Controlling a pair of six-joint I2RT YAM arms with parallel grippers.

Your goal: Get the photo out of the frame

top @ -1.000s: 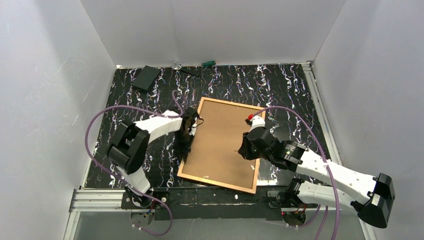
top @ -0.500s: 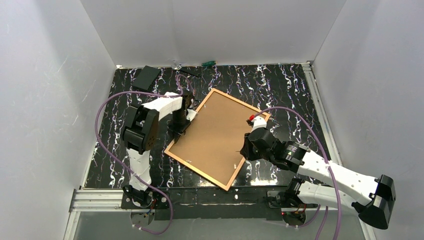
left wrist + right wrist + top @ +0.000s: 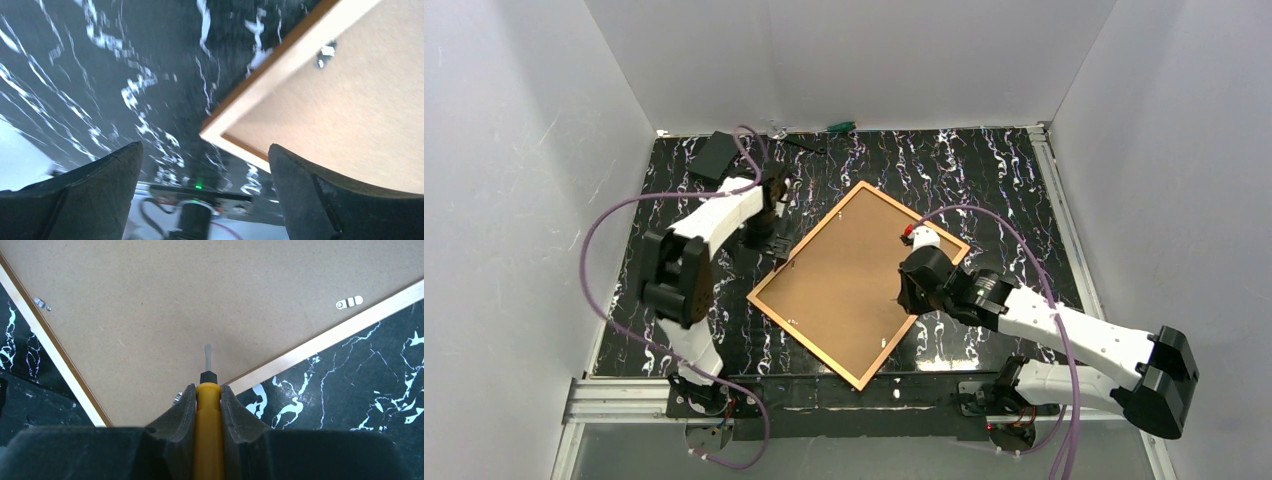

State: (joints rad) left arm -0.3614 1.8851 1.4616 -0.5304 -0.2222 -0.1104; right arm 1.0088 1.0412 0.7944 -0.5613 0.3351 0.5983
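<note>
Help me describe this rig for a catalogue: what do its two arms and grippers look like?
Both the left arm and right arm have white shells with black joint housings. A purple cable loops along each. The left gripper and right gripper have thick matte black fingers. A small red mark sits by the right wrist.

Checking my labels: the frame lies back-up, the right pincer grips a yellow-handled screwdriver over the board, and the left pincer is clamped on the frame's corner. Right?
Only the left pincer is wrong: the left wrist view shows it open, holding nothing, with the corner of the frame untouched by its fingers. The rest stands.
</note>
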